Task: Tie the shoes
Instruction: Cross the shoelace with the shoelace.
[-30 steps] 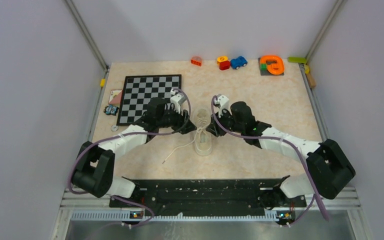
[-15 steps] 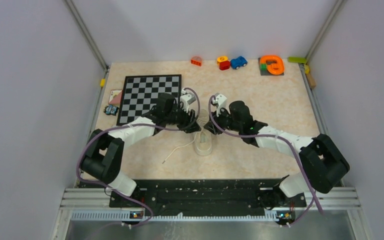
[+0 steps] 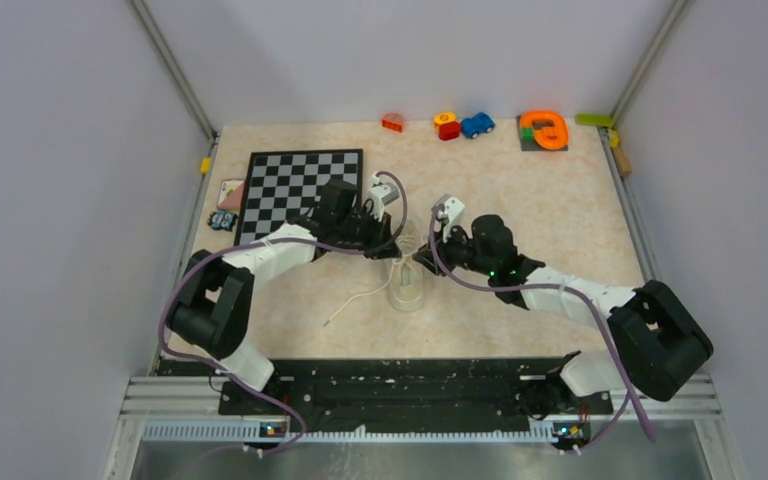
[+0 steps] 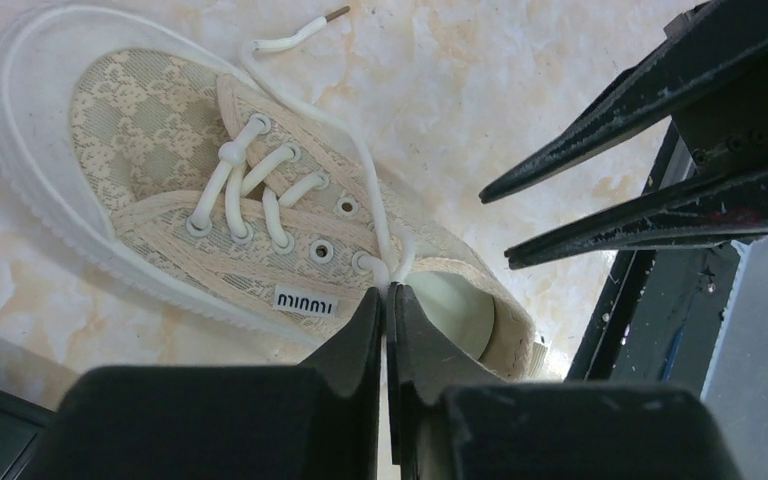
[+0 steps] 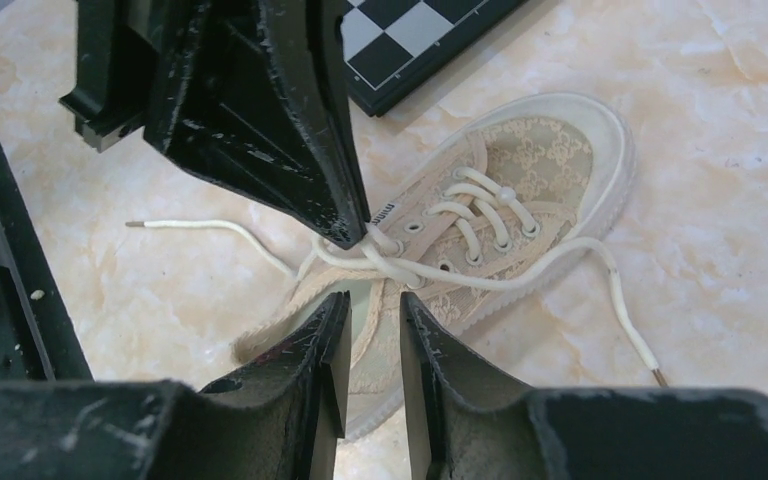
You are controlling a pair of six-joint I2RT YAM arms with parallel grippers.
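Lab test cell, grey walls [image 3: 50,200], aluminium rails [image 3: 174,75]

Left end effector [image 4: 388,293] pinched closed; right end effector [image 5: 373,300] seemingly ajar.

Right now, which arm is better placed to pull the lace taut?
Left. The left gripper looks shut on the lace beside the top eyelets of the shoe, so it could pull at once. The right gripper is open and empty, above the heel opening.

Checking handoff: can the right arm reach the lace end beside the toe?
Probably yes. That lace end lies on bare table, nothing over it, and the right gripper is open over the shoe. The left gripper pinches the lace back at the eyelets.
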